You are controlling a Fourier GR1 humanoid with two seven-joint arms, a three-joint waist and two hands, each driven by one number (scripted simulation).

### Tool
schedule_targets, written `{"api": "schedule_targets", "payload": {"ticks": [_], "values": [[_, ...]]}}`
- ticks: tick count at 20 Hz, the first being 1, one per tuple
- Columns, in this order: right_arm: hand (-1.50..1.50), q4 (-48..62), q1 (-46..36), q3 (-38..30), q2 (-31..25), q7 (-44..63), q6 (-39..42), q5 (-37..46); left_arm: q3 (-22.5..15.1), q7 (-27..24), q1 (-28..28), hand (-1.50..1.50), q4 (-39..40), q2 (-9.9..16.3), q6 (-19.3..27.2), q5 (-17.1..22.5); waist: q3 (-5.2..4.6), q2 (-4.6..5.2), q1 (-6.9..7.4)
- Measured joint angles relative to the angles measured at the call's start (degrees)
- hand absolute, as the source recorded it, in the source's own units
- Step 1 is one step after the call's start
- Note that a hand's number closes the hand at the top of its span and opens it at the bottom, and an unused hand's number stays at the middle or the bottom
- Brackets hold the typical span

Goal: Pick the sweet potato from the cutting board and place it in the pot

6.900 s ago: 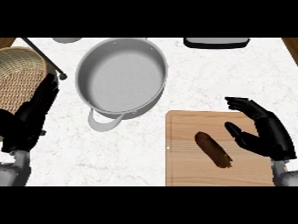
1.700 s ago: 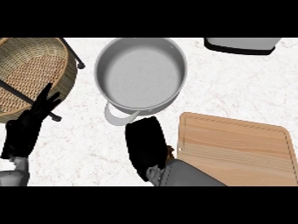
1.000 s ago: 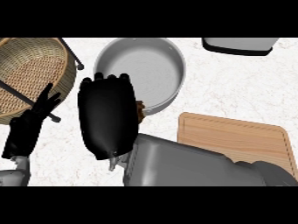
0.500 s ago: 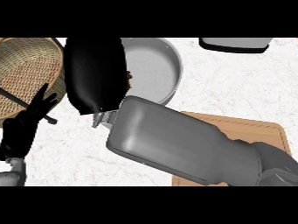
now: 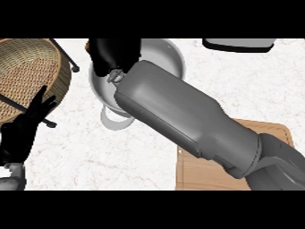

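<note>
My right forearm stretches from the lower right across the counter, and my right hand [image 5: 114, 54] hangs over the left part of the grey pot [image 5: 173, 59], its fingers curled downward. The sweet potato is mostly hidden under that hand and shows only as a small brown bit at the hand's left edge. The wooden cutting board [image 5: 200, 173] lies at the lower right, mostly covered by the arm, and its visible parts are bare. My left hand [image 5: 24, 132] rests open at the left edge, fingers up.
A woven basket [image 5: 21, 75] with a dark handle sits at the left, close to the pot. A light grey flat object [image 5: 238, 44] with a dark rim lies at the top right edge. The pot's handle [image 5: 115, 121] points toward me.
My right hand has moved up and away from me with a brown bit showing in its curled fingers, from beside the pot's near rim to over the pot. The left hand has stayed put.
</note>
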Motion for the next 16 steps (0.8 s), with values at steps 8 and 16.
{"api": "schedule_targets", "payload": {"ticks": [8,16], "values": [[1.50,14.4,-1.7,-0.3,0.1,-9.8,-4.2,-4.7,-0.5,-0.4,-1.3,0.00,0.3,-0.3,-0.2,-0.4,-0.02,0.70,1.19],[-1.50,22.2,-0.6,-4.7,0.1,-18.0,-7.1,-11.1,-0.9,-0.8,-2.6,0.00,0.5,-0.6,-1.0,-0.2,0.07,1.51,2.63]]}}
